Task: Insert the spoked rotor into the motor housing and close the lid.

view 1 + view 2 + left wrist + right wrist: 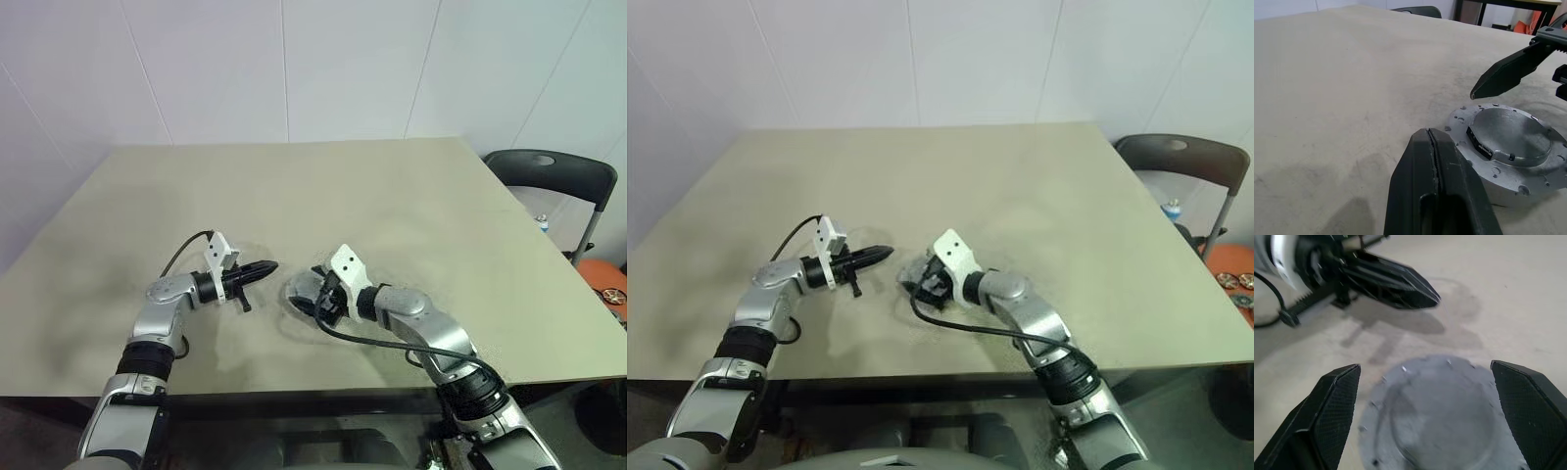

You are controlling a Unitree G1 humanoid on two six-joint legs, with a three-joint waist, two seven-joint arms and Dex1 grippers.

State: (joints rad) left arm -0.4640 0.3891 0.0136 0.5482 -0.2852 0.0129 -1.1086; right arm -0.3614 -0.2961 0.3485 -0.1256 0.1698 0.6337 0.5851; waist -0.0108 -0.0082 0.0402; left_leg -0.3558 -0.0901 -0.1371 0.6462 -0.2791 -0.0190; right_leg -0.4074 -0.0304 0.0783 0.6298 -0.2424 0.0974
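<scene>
On the beige surface (411, 196), the right claw (1425, 416) is hovering spread over the round grey metal lid (1511, 147); an off-centre squeeze risks sliding it. The left claw (1436, 196) is waiting pressed together.

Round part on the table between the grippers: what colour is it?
Plain silver-grey metal, with small holes around its rim; the left wrist view shows it best.

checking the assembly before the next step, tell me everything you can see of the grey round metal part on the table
The grey metal part is a round, matt silver piece lying flat on the beige table. It has a wide flange dotted with small holes around a raised round centre, with a dark slot at the centre's edge. The open right gripper hovers over it, fingers apart on either side, not touching; the shut left gripper points at it from beside.
</scene>
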